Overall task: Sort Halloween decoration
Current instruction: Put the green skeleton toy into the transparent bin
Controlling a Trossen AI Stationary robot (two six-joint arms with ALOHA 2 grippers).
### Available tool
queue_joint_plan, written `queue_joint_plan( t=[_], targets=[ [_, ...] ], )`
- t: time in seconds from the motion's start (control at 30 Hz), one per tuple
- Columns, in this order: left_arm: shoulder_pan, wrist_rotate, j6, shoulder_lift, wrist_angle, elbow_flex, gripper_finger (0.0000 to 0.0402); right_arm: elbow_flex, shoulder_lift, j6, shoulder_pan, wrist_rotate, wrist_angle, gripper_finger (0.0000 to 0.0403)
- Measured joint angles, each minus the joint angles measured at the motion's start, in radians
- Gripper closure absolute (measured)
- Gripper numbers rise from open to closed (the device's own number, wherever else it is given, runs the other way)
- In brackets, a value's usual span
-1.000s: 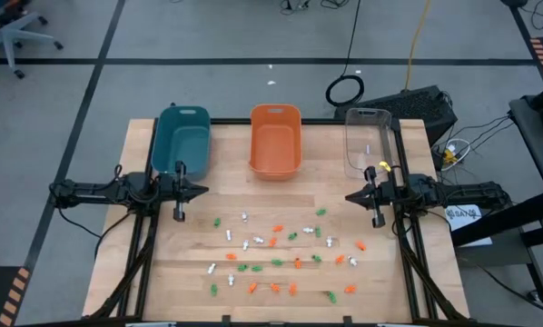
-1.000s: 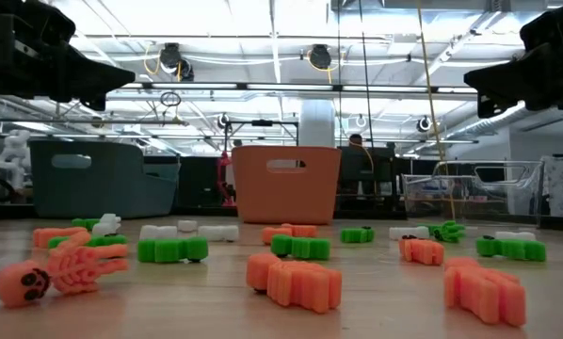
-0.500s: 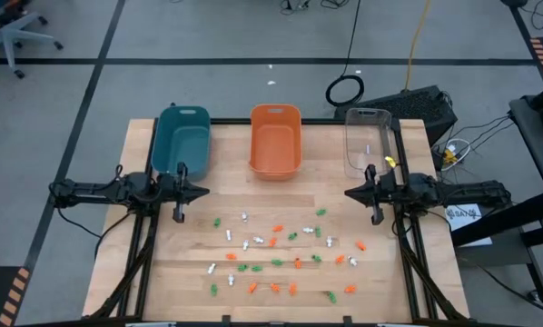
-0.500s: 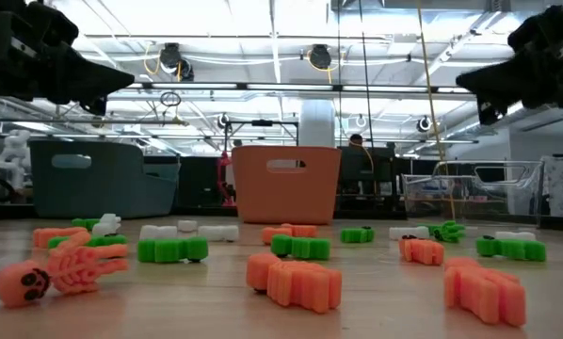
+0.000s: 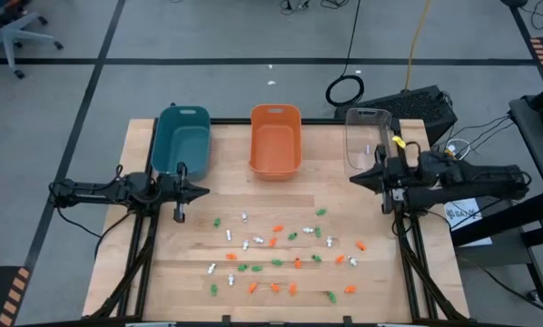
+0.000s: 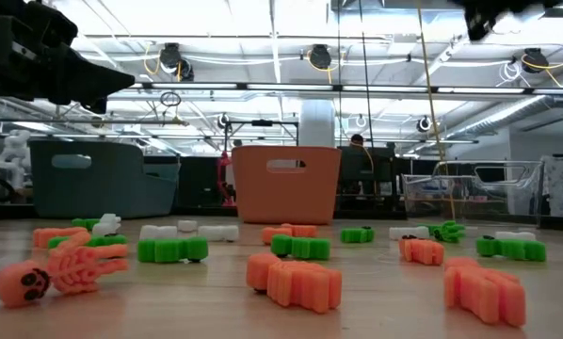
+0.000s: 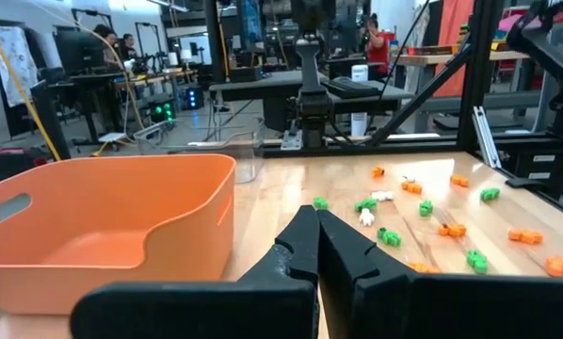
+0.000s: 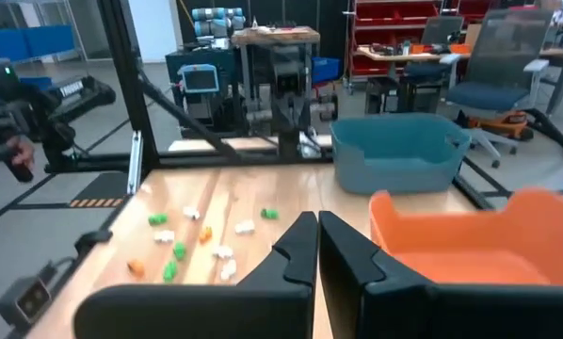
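Halloween decoration (image 5: 277,250) pieces lie scattered across the middle and near half of the worktop (image 5: 162,263), none of them in a bin yet. At the far edge stand the teal bin (image 5: 182,142), the orange bin (image 5: 275,139) and the clear bin (image 5: 366,141), all apparently without trinkets. The left gripper (image 5: 199,191) hangs near the left edge, just in front of the teal bin, its fingers (image 7: 305,247) pressed shut on nothing. The right gripper (image 5: 357,181) sits near the right edge by the clear bin, fingers (image 8: 308,247) likewise closed and bare.

The main risk, as I judge it, comes from how small and crowded the trinkets are: fingers closing on one could nudge or catch a neighbour of another colour, and a poor pinch could drop it short of its bin.

The pieces point every which way, with no shared heading. Seen from table height, most lie flat with their long axes along the worktop; the orange skeleton (image 6: 60,271) at the near left lies on its side, skull toward the left edge.
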Motion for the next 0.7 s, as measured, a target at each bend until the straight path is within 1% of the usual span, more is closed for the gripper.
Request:
queue_joint_plan(
  t=[0.27, 0.47, 0.57, 0.7],
  targets=[
    [0.0, -0.002, 0.0, 0.0, 0.0, 0.0, 0.0402, 0.39, 0.231, -0.003, 0.0, 0.0, -0.207, 0.0403],
    [0.0, -0.001, -0.007, 0.0, 0.0, 0.0, 0.0402, 0.683, 0.398, -0.069, 0.0, 0.0, -0.386, 0.0403],
    [0.0, 0.002, -0.007, 0.0, 0.024, 0.0, 0.0402, 0.779, 0.47, -0.072, 0.0, 0.0, -0.425, 0.0403],
    [0.0, 0.002, -0.007, 0.0, 0.063, 0.0, 0.0402, 0.842, 0.543, -0.059, 0.0, 0.0, -0.432, 0.0403]
  ],
)
